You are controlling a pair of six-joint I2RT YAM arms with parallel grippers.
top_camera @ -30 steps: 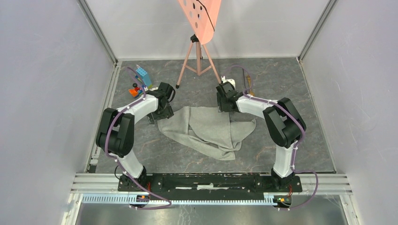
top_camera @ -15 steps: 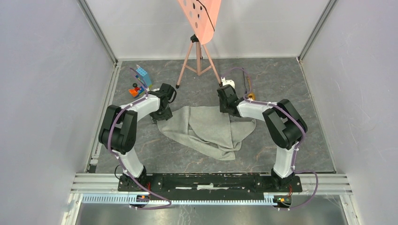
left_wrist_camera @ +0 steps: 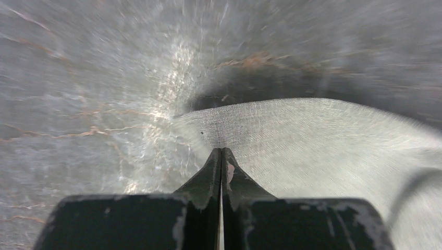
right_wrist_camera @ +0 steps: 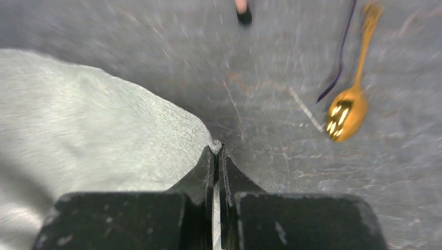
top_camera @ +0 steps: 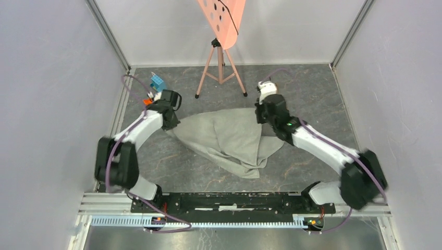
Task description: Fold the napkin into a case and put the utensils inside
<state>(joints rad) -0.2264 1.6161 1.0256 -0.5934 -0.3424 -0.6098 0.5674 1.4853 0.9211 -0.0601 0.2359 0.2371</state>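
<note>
Napkin [top_camera: 229, 140], light-grey, is stretched left to right along its far edge, one far corner pinched in the left gripper [left_wrist_camera: 221, 151] and the other in the right gripper [right_wrist_camera: 218, 148], the remainder left rumpled nearward, the gold spoon [right_wrist_camera: 346, 107] laid near the right gripper, beyond and rightward

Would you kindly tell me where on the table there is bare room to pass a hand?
Bare table runs between the napkin and the arm bases, and fills the far right corner. Crowded: toy blocks in the far left corner, tripod legs at the back, spoon beside the right gripper.
</note>
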